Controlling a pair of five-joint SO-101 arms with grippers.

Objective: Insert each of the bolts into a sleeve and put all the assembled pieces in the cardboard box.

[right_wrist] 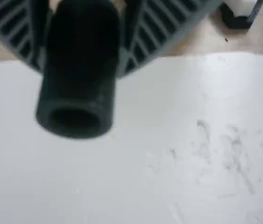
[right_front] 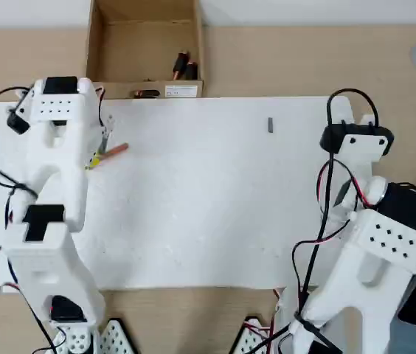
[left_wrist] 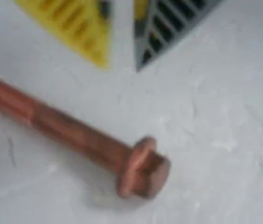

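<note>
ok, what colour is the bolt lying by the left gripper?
Copper-brown: a metal flanged-head bolt lying on the white sheet. The left wrist view shows it best.

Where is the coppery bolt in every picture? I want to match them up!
High view: the bolt lies on the white mat, toward the picture's left, right beside the left hand.
Left wrist view: the bolt lies across the middle, close to the fingertips.
Right wrist view: a black sleeve, gripped above that mat.
Shared landmark: the white mat.
</note>
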